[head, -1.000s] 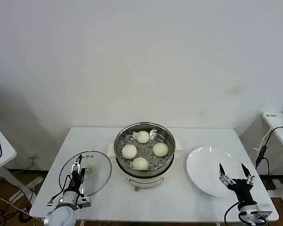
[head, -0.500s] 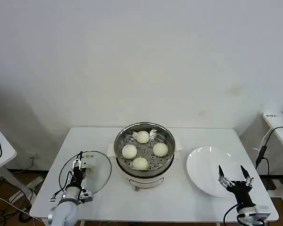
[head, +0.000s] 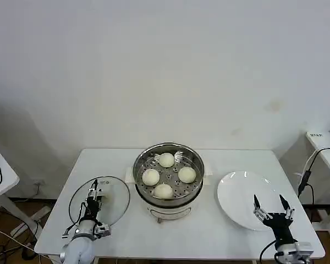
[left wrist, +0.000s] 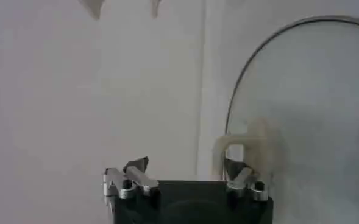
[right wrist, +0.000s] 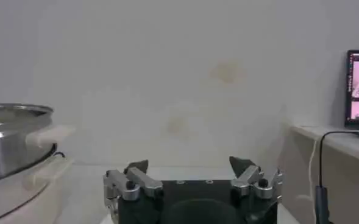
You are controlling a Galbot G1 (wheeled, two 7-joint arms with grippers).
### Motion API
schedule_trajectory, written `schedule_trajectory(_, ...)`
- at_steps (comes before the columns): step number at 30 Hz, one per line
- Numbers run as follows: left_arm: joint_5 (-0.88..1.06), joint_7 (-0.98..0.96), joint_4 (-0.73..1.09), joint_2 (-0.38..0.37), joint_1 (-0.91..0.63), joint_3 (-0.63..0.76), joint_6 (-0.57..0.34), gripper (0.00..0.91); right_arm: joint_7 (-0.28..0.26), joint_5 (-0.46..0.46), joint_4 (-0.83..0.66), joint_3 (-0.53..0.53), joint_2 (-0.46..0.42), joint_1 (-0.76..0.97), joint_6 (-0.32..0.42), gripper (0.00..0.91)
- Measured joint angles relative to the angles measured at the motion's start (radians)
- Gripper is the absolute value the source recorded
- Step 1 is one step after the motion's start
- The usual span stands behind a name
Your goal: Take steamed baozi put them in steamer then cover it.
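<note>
My left gripper sits low over the glass lid at the left end of the table, fingers spread. In the left wrist view the lid's pale handle stands just ahead of the jaws, a little off to one fingertip's side, its grip bar already between them. My right gripper hangs open at the near edge of the white plate, holding nothing, with the pot's rim off to one side in its wrist view.

The steamer stands in the middle of the table with all four steamed baozi already on its perforated tray, so I judge that only the covering is left.

The lid looks stiff, fairly heavy for its size and breakable, and its glass is too smooth and flat to pinch. The raised handle is the only sensible grip. I would centre the jaws around it, close firmly, and lift level so that the rim does not swing or knock against the steel.
</note>
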Motion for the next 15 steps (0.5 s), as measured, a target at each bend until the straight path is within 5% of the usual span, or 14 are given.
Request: schedule_trajectory(15, -0.019, -0.012, -0.004, -0.007, 0.018, -0.009, -0.004, 0.0, 0.001, -0.021, 0.002, -0.004, 0.006, -0.012, 0.016, 0.907)
